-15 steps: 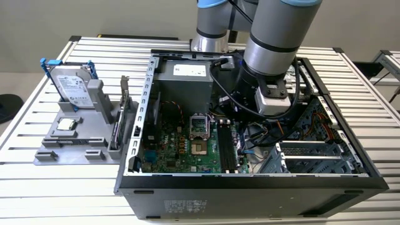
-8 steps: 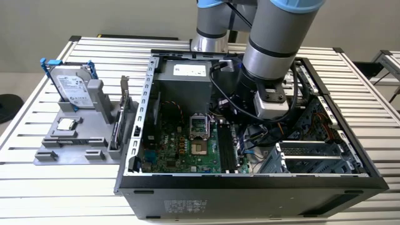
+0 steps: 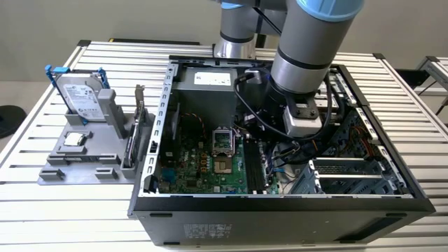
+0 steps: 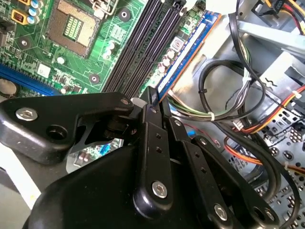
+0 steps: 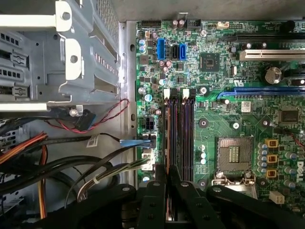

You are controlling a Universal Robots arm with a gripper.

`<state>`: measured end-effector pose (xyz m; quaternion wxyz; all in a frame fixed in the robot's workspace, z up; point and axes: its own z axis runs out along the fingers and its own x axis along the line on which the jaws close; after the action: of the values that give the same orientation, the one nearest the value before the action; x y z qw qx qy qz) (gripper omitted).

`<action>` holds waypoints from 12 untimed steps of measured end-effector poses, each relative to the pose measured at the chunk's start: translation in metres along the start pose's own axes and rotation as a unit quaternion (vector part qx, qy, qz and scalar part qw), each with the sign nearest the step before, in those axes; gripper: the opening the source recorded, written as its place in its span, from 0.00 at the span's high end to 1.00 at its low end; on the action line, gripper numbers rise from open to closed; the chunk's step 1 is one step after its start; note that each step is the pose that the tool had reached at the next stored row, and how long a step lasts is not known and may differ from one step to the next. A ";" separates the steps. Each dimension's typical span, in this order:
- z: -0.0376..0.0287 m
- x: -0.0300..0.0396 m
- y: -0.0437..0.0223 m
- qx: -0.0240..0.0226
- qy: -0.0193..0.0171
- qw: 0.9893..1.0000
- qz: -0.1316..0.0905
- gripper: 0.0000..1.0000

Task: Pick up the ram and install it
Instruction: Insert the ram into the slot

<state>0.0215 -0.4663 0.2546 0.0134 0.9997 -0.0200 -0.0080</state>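
Note:
In both wrist views my gripper point(image 4: 153, 101) point(image 5: 167, 183) is shut on the ram point(image 4: 187, 50), a thin stick seen almost edge-on and reaching away from the fingertips. In the first wrist view the ram point(image 5: 167, 143) lies along the memory slot nearest the motherboard's edge, beside the other dark slots point(image 5: 187, 138). Whether it sits in the slot or hangs just over it cannot be told. The exterior view has the arm's wrist point(image 3: 305, 118) reaching down into the open computer case point(image 3: 280, 202), over the slots point(image 3: 253, 168).
The CPU socket point(image 5: 234, 155) sits close beside the slots. Bundled cables point(image 4: 238, 95) and a drive cage point(image 5: 57, 57) crowd the other side. Outside the case, at the exterior view's left, a grey holder point(image 3: 77, 168) carries a hard drive point(image 3: 78, 94) and a card point(image 3: 138, 126).

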 end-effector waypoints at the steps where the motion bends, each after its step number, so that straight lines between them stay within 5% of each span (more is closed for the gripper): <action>1: 0.0008 -0.0001 0.0004 0.000 0.000 1.000 0.000 1.00; 12: 0.0114 -0.0022 0.0053 0.000 0.000 1.000 -0.006 1.00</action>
<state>0.0189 -0.4718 0.2435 0.0134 0.9998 -0.0136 -0.0079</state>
